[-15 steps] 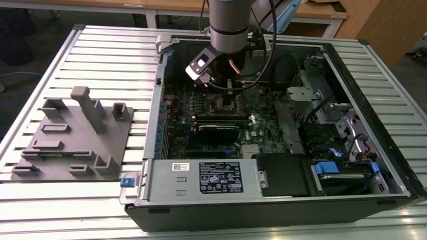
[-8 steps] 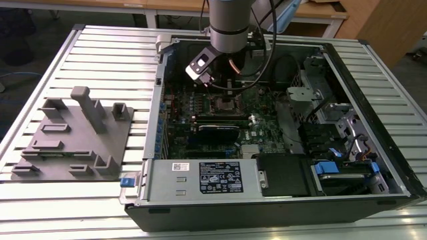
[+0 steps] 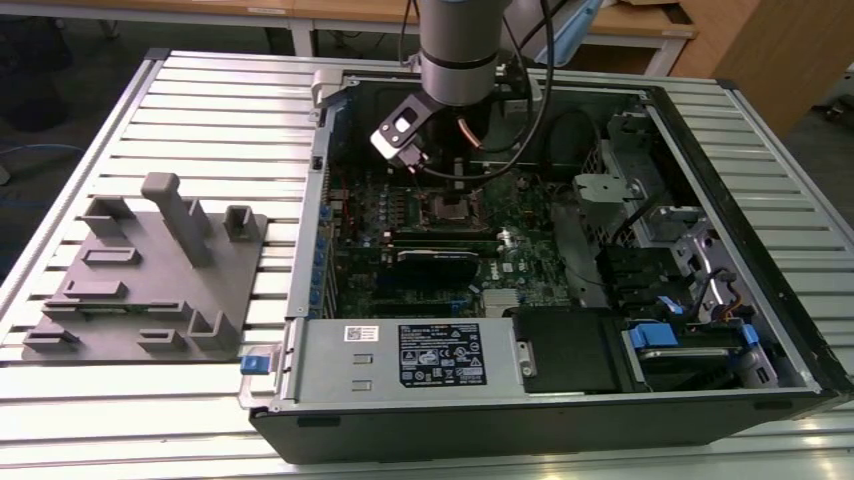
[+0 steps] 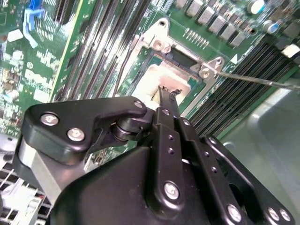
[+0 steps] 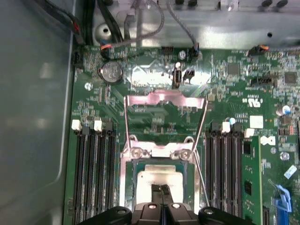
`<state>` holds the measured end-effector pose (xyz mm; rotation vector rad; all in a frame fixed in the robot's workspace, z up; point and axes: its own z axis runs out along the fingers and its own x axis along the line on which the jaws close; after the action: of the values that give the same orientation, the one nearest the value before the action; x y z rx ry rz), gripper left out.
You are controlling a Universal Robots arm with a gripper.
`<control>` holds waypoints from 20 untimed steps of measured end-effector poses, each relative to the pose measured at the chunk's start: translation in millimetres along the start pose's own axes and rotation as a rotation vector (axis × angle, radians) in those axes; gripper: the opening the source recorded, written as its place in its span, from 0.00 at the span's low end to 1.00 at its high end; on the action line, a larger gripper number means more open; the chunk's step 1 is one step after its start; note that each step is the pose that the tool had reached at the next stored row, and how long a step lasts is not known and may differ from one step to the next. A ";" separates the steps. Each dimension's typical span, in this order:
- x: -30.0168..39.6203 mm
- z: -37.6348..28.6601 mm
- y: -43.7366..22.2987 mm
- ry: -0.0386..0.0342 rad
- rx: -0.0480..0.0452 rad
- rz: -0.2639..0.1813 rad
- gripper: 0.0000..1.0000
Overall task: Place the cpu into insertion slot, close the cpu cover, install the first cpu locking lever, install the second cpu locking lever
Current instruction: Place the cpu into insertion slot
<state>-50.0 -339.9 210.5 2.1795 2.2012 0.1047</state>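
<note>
One gripper (image 5: 161, 191): fingers pressed together, tips touching the cpu (image 5: 157, 177).
cpu: lies flat inside the slot (image 5: 137, 174).
cover (image 5: 164, 99): swung open, standing off the slot's far edge.
lever (image 4: 253, 78): thin rod just beside the slot.

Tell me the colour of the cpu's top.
Pale silver-grey; the cpu shows best in the first wrist view.
</note>
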 end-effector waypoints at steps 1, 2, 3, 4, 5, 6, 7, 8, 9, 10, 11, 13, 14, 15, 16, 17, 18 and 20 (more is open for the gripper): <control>0.0 0.1 0.2 0.0001 0.0102 0.000 0.10; 0.0 0.1 0.3 0.0002 0.0180 0.000 0.10; 0.0 0.0 0.3 0.0000 0.0185 0.000 0.10; 0.0 0.0 0.3 0.0000 0.0186 0.000 0.10; 0.0 0.0 0.3 0.0001 0.0186 0.000 0.10; 0.0 0.2 0.4 0.0008 0.0185 0.001 0.10; 0.0 0.5 0.5 0.0007 0.0183 0.006 0.10; 0.0 0.7 0.6 0.0001 0.0182 0.015 0.10; 0.0 0.8 0.6 -0.0007 0.0181 0.024 0.10; 0.0 0.8 0.7 -0.0013 0.0180 0.032 0.10; 0.0 0.8 0.7 -0.0016 0.0180 0.036 0.10; 0.0 0.9 0.7 -0.0016 0.0179 0.036 0.10; 0.0 1.0 0.7 -0.0015 0.0178 0.036 0.10; 0.0 1.4 0.7 -0.0011 0.0176 0.036 0.10; 0.0 2.1 0.7 -0.0009 0.0175 0.036 0.10; 0.0 2.5 0.9 -0.0010 0.0177 0.036 0.10; -0.1 2.6 1.5 -0.0013 0.0180 0.036 0.10; -0.1 2.8 1.8 -0.0015 0.0181 0.036 0.10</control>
<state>-48.1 -339.9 207.8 2.2288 2.1707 0.0847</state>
